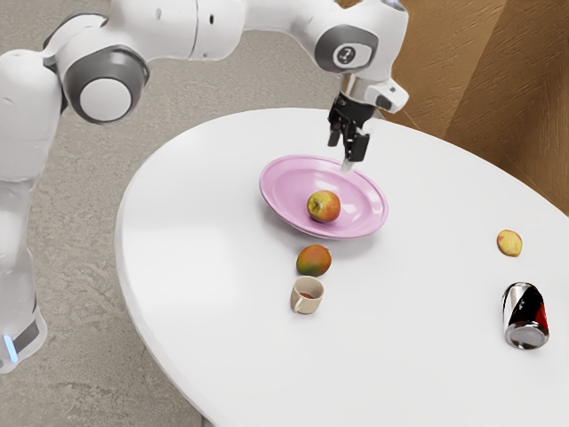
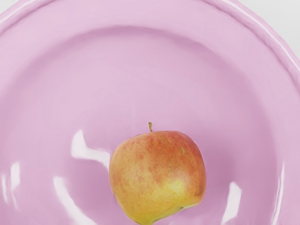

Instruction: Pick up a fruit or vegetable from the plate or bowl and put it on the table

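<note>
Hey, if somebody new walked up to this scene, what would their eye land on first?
Probably the shiny pink plate on the round white table, with a red-and-yellow apple sitting in it. Next would come the big white robot arm, reaching in from the exterior view's upper left, its black claw hanging near the plate's rim. The dark, shiny can toward the exterior view's right might catch the eye too.
</note>
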